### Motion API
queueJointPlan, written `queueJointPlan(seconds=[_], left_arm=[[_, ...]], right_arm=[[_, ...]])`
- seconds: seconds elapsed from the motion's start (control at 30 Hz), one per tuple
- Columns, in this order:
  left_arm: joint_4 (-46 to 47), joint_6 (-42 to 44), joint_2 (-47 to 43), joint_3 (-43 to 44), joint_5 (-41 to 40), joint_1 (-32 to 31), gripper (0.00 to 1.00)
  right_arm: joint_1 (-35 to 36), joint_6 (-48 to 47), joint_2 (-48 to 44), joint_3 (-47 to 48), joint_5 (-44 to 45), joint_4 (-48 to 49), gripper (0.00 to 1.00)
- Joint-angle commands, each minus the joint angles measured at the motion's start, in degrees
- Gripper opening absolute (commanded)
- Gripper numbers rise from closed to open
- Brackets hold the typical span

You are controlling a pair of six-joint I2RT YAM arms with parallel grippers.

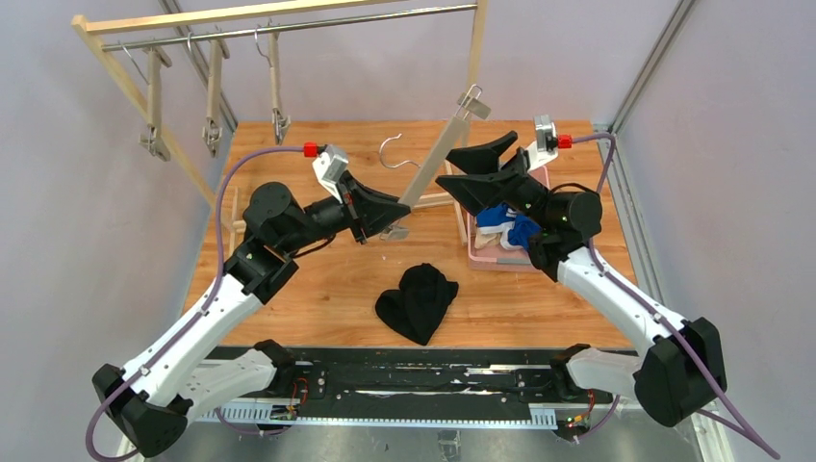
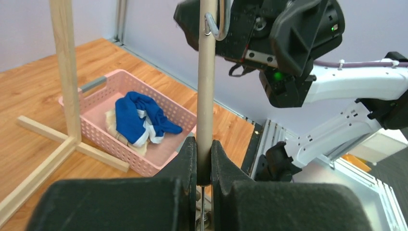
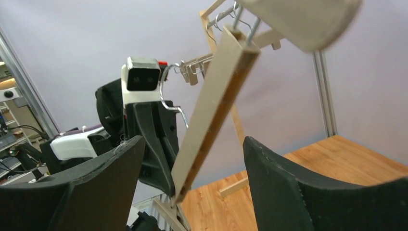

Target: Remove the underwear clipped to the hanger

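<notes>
Your left gripper is clamped shut on the lower end of the wooden clip hanger, which you are holding tilted in the air above the tabletop. The bar rises from those fingers up and away toward your right gripper. That one stands wide open, with both fingers still to the right of the hanger's bar and clear air between them and the wood, so it grips nothing. The hanger's metal hook sticks out just above your left gripper.

No underwear hangs from this hanger. The black underwear lies crumpled on the tabletop, nearer the arm bases than either gripper and roughly between the two arms. The blue underwear with white trim sits in the pink basket, just below and behind your right gripper. The cream underwear lies in the same basket, partly under the blue one.
</notes>
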Motion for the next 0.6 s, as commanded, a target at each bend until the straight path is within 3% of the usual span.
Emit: queueJointPlan(seconds=[0.0,0.17,0.27,0.33,0.43,0.57], left_arm=[[-4.7,2.2,-3.3,4.6,-5.6,0.0,0.0],[-23.4,8.9,-5.3,10.6,-18.0,0.1,0.0],[-38.1,12.2,-5.4,14.8,-29.7,0.0,0.0],[-45.4,13.8,-4.7,17.2,-37.6,0.0,0.0],[-51.7,15.1,-3.2,19.0,-45.7,0.1,0.0],[-53.2,15.0,-1.0,21.4,-46.1,0.1,0.0]], right_arm=[[0.4,-3.6,-2.9,-2.0,1.0,-2.2,0.76],[0.9,-12.5,-6.3,-2.0,1.6,-19.3,0.77],[5.1,-26.5,-9.9,0.1,8.5,-41.9,0.77],[11.3,-37.5,-10.8,2.6,19.3,-58.1,0.77],[18.4,-45.5,-8.6,3.9,31.1,-71.8,0.77],[24.3,-45.3,-3.6,0.6,38.9,-79.0,0.78]])
